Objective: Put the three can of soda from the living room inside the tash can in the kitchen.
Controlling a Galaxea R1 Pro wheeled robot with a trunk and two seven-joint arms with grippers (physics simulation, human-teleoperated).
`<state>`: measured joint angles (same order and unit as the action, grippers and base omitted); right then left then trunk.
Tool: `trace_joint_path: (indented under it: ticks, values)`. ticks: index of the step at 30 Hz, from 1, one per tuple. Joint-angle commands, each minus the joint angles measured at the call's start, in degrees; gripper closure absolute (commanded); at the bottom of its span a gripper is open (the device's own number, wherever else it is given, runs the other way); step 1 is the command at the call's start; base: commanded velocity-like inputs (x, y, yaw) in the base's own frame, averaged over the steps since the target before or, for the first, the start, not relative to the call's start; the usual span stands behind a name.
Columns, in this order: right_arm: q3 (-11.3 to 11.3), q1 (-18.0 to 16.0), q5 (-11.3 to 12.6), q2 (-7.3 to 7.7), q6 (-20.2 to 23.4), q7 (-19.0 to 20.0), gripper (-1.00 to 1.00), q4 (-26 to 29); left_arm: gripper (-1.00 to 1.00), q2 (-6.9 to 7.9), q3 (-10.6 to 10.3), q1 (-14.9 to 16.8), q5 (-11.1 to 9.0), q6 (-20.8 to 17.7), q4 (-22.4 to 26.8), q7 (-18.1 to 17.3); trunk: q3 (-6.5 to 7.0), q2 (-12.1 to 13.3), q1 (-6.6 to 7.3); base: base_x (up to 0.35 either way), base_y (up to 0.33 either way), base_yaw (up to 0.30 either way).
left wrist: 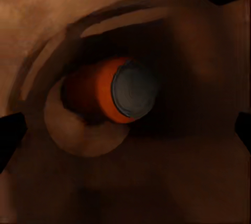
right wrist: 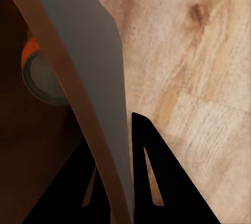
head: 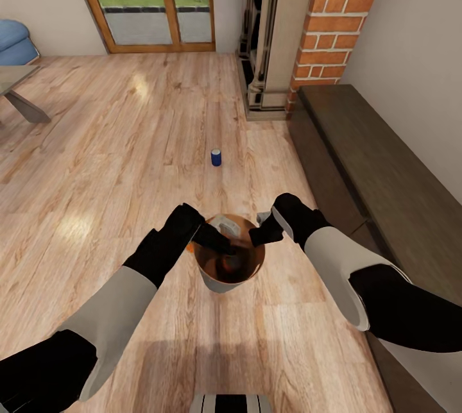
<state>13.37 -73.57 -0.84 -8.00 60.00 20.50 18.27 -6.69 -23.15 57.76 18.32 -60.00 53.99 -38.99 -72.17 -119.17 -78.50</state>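
The grey trash can (head: pixel 221 285) with its glossy brown inner wall (left wrist: pixel 157 182) hangs just above the wood floor in front of me. My right gripper (head: pixel 263 233) is shut on its rim, its fingers (right wrist: pixel 151 182) straddling the grey wall (right wrist: pixel 89 51). My left gripper (head: pixel 221 241) hovers open over the mouth, holding nothing. An orange soda can (left wrist: pixel 94 91) stands upright at the bin's bottom, and its silvery end (right wrist: pixel 44 80) shows past the wall. A sliver of orange (head: pixel 190 247) peeks out beside my left wrist. The dark blue can (head: pixel 216 157) stands upright on the floor farther ahead.
An ornate fireplace (head: pixel 269 34) and red brick chimney (head: pixel 333 15) stand ahead on the right. A long dark low bench (head: pixel 385 176) runs along the right wall. Wood-framed glass doors (head: pixel 154 2), a blue sofa (head: pixel 13 41) and a table (head: pixel 16 86) lie farther off.
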Motion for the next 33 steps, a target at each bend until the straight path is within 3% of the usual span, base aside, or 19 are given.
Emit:
trace_joint_path:
  ticks: [1, 3, 5, 7, 8, 9, 11, 12, 14, 16, 17, 20, 21, 23, 24, 27, 31, 33]
  values:
    - [0.2, 0.0, -0.7, 0.08, 0.0, 0.2, 1.0, -0.1, -1.0, 0.2, 0.1, -0.1, 1.2, 0.0, 2.8, -0.2, 0.0, 0.0, 0.0, 0.0, 0.0, 0.0]
    - [0.1, 0.0, -0.7, 0.22, 0.0, 0.2, 1.0, -0.1, -1.0, 1.13, 0.2, -0.4, 1.1, 0.0, 7.1, -1.1, 0.0, 0.0, 0.0, 0.0, 0.0, 0.0]
    - [0.1, 0.0, -0.7, 0.43, 0.0, 0.1, 1.0, -0.1, -1.0, 2.97, 1.2, -0.6, 1.0, 0.0, 12.1, -2.2, 0.0, 0.0, 0.0, 0.0, 0.0, 0.0]
    - [0.0, 0.0, -0.7, 0.58, 0.0, 0.1, 1.0, -0.1, -1.0, 5.14, 4.8, -0.6, 1.0, 0.0, 17.1, -4.0, 0.0, 0.0, 0.0, 0.0, 0.0, 0.0]
    - [0.0, 0.0, -0.7, 0.7, 0.0, 0.1, 1.0, -0.2, -1.0, 6.42, 8.3, -0.7, 1.0, 0.0, 19.8, -5.7, 0.0, 0.0, 0.0, 0.0, 0.0, 0.0]
    - [0.0, 0.0, -0.7, 0.76, 0.0, 0.1, 1.0, -0.2, -1.0, 6.98, 10.2, -0.7, 1.0, 0.0, 20.9, -6.7, 0.0, 0.0, 0.0, 0.0, 0.0, 0.0]
    - [0.0, 0.0, -0.7, 0.91, 0.0, -0.5, 1.0, -0.2, -1.0, 9.46, 16.9, -0.7, 1.0, 0.0, 23.9, -11.1, 0.0, 0.0, 0.0, 0.0, 0.0, 0.0]
    - [0.0, 0.0, -0.6, 0.94, 0.0, -0.9, 1.0, -0.2, -1.0, 10.34, 18.3, -0.7, 1.0, 0.0, 24.4, -12.3, 0.0, 0.0, 0.0, 0.0, 0.0, 0.0]
    - [0.0, 0.0, -0.6, 1.17, 0.0, -2.6, 1.0, -0.3, -1.0, 14.56, 24.0, -0.8, 1.0, 0.0, 25.4, -16.3, 0.0, 0.0, 0.0, 0.0, 0.0, 0.0]
    - [0.0, 0.0, -0.5, 1.3, 0.0, -3.1, 1.0, -0.3, -1.0, 16.3, 27.1, -1.2, 1.0, 0.0, 25.5, -17.4, 0.0, 0.0, 0.0, 0.0, 0.0, 0.0]
    - [-0.1, 0.2, -0.4, 1.48, 0.0, -3.5, 1.0, -0.2, -1.0, 17.69, 31.4, -2.6, 1.1, 0.0, 25.4, -18.2, 0.0, 0.0, 0.0, 0.0, 0.0, 0.0]
    - [-0.1, 0.3, -0.5, 1.63, 0.0, -3.7, 1.0, -0.2, -1.0, 18.25, 35.0, -5.1, 1.4, 2.5, 25.0, -18.4, 0.0, 0.0, 0.0, 0.0, 0.0, 0.0]
    - [-0.2, 0.3, -0.5, 1.81, 0.0, -3.8, 1.0, -0.2, -1.0, 18.42, 36.6, -7.5, 1.5, 5.3, 23.3, -17.6, 0.0, 0.0, 0.0, 0.0, 0.0, 0.0]
    - [-0.2, 0.4, -0.5, 2.06, 0.0, -3.9, 1.0, -0.2, -1.0, 18.53, 37.6, -9.8, 1.5, 8.9, 20.3, -15.9, 0.0, 0.0, 0.0, 0.0, 0.0, 0.0]
    - [-0.2, 0.4, -0.5, 2.58, 0.0, -4.0, 1.0, -0.1, -1.0, 18.6, 38.3, -11.5, 1.4, 12.8, 16.7, -13.4, 0.0, 0.0, 0.0, 0.0, 0.0, 0.0]
    - [-0.3, 0.4, -0.5, 4.14, 0.0, -4.0, 1.0, 0.0, -1.0, 18.64, 38.9, -13.3, 1.2, 19.3, 9.2, -8.3, 0.0, 0.0, 0.0, 0.0, 0.0, 0.0]
    - [-0.3, 0.4, -0.6, 6.16, 0.0, -4.1, 1.0, -0.1, -1.0, 18.46, 39.1, -14.1, 1.1, 24.2, 2.3, -5.2, 0.0, 0.0, 0.0, 0.0, 0.0, 0.0]
    - [-0.3, 0.4, -0.6, 7.81, 0.0, -4.1, 1.0, 0.0, -1.0, 17.67, 39.1, -14.4, 1.2, 27.8, -2.1, -3.8, 0.0, 0.0, 0.0, 0.0, 0.0, 0.0]
